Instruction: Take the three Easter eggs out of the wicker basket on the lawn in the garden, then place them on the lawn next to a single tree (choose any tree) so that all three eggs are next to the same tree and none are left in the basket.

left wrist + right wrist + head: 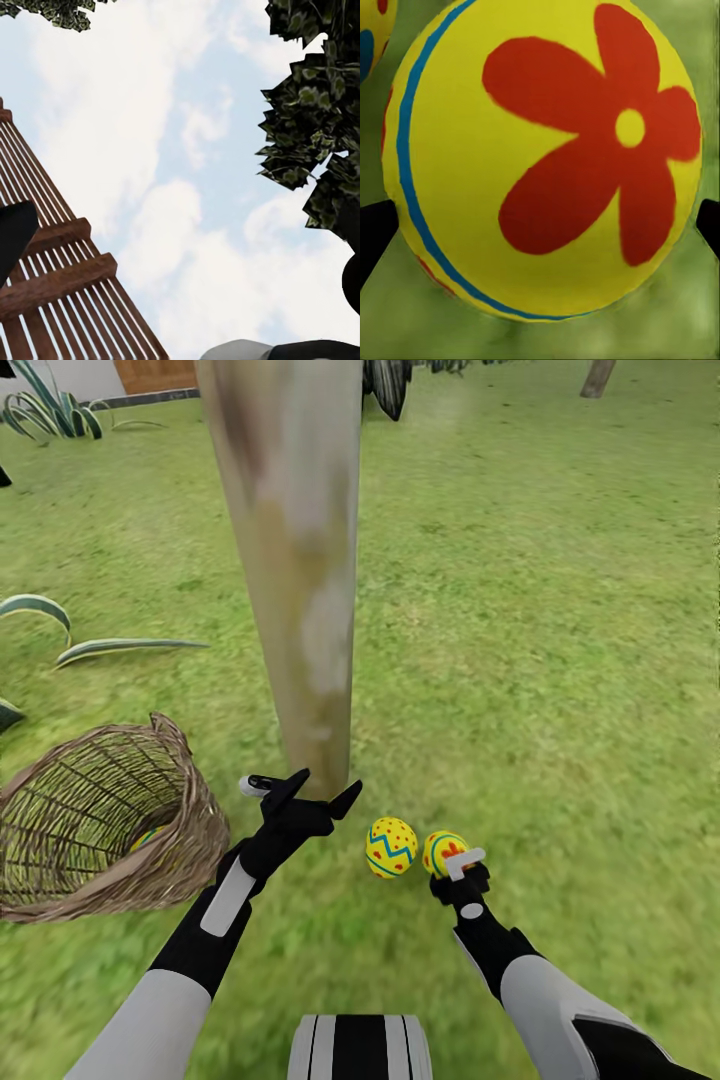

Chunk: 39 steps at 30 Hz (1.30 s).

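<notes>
No readable text, labels, brands, numbers or signs anywhere.

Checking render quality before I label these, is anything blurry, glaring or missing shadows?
Head view: flat even light, no cast shadows under the eggs; trunk smeared soft. Left wrist view: bright sky, mild glare. Right wrist view: flower-marked egg very close, edges soft.

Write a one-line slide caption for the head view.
Two Easter eggs lie on the lawn by the tree; right gripper at the second, basket upright nearby.

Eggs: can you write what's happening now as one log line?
eggs: two on lawn by tree | flower egg between right end effector fingers | third egg in basket | left end effector open
</notes>
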### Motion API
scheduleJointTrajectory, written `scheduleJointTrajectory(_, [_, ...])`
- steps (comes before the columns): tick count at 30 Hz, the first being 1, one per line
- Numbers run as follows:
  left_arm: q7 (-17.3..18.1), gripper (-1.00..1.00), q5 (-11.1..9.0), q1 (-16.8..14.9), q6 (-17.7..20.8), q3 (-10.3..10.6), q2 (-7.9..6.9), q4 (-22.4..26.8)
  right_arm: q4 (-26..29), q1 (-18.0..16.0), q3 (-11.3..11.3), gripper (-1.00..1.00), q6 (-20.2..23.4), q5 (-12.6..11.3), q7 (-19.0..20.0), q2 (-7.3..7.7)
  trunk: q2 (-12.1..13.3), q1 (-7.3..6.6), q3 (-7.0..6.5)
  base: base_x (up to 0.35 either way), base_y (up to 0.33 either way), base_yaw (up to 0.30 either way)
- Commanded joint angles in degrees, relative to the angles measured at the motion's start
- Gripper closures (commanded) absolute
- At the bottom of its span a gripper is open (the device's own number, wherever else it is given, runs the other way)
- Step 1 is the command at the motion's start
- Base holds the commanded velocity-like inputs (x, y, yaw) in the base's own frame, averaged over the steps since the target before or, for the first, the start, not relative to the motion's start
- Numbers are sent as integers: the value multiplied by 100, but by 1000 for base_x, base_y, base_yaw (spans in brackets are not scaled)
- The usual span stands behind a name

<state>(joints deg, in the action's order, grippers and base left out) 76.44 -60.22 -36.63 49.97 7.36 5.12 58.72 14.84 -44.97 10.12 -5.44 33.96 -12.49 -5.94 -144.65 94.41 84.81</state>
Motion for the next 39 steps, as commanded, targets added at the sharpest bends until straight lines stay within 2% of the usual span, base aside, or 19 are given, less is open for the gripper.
scheduleJointTrajectory(1, [2, -100, -34, -2, 56, 9, -2, -1, -8, -3, 50, -100, -27, 49, -8, -9, 0, -3, -20, 0, 0, 0])
scheduleJointTrajectory(11, [-3, -100, -33, -2, 51, 9, 1, -9, -94, -3, 46, -100, -33, 49, -8, -4, 14, -29, -241, 0, 0, 0])
scheduleJointTrajectory(15, [-10, -100, -30, -2, 2, 17, 79, -9, -47, -9, 45, -100, -17, 28, 63, 28, 19, -39, -330, 0, 0, 0])
scheduleJointTrajectory(17, [-284, -100, -36, -2, -15, 211, 89, 32, 5, -10, 66, -100, 20, -5, 346, 58, 22, -44, -374, 0, 0, 0])
scheduleJointTrajectory(18, [-673, -100, -68, -2, -5, 392, 102, 59, 136, -11, 74, -100, 92, -16, 566, 57, 23, -47, -396, 0, 0, 0])
scheduleJointTrajectory(19, [-909, -100, -86, -2, 6, 468, 160, 132, 394, -12, 76, -100, 400, -19, 695, 46, 24, -50, -418, 0, 0, 0])
scheduleJointTrajectory(20, [-1007, -100, -89, -2, 49, 627, 212, 568, 1161, -12, 93, -100, 1523, -32, 1321, 70, 26, -52, -441, 0, 0, 0])
scheduleJointTrajectory(22, [-1023, -100, -118, -2, 69, 1029, 183, 1036, 2164, -12, 106, -100, 2820, -40, 3041, 157, 28, -57, -485, 0, 0, 0])
scheduleJointTrajectory(23, [-1027, -100, -123, -2, 67, 1116, 195, 1129, 2705, -12, 110, -100, 3574, -43, 4292, 402, 30, -60, -507, 0, 0, 0])
scheduleJointTrajectory(24, [-1027, -100, -127, -2, 63, 1139, 200, 1156, 2937, -12, 111, -100, 3921, -45, 5052, 588, 31, -62, -529, 0, 0, 0])
scheduleJointTrajectory(25, [-1028, -100, -129, -2, 64, 1156, 196, 1182, 3144, -12, 112, -100, 4279, -47, 6468, 922, 32, -65, -551, 0, 0, 0])
scheduleJointTrajectory(26, [-1027, -100, -130, -2, 61, 1161, 205, 1204, 3202, -12, 118, -100, 4388, -52, 7375, 1242, 34, -68, -574, -152, 78, 0])
scheduleJointTrajectory(28, [-1027, -100, -130, -2, 50, 1177, 216, 1211, 3193, 9, 121, -100, 4378, -56, 7574, 1335, 36, -73, -618, -257, 150, 0])
scheduleJointTrajectory(31, [-1026, -100, -136, -2, 26, 1355, 213, 1212, 3168, 14, 121, -100, 4393, -62, 7585, 1329, 40, -81, -684, -259, 174, 0])
scheduleJointTrajectory(33, [-1027, -100, -138, -2, 23, 1397, 203, 1217, 3177, 14, 121, -100, 4406, -79, 7586, 1324, 43, -86, -729, -189, 130, 0])
scheduleJointTrajectory(34, [-1026, -100, -139, -2, 22, 1402, 190, 1232, 3177, 14, 121, -100, 4406, -165, 7586, 1326, 44, -88, -751, -69, 45, 0])
scheduleJointTrajectory(35, [-1026, -100, -139, -2, 22, 1400, 175, 1305, 3175, 14, 121, -100, 4410, -396, 7586, 1329, 46, -91, -773, -14, 9, 0])
scheduleJointTrajectory(36, [-1026, -100, -139, -2, 24, 1400, 169, 1340, 3174, 14, 121, -100, 4411, -470, 7586, 1331, 47, -93, -795, -6, 4, 0])
scheduleJointTrajectory(39, [-1018, -100, -139, -2, 30, 1392, 158, 1366, 3167, 14, 121, -100, 4411, -517, 7586, 1332, 51, -101, -862, -1, 1, 0])
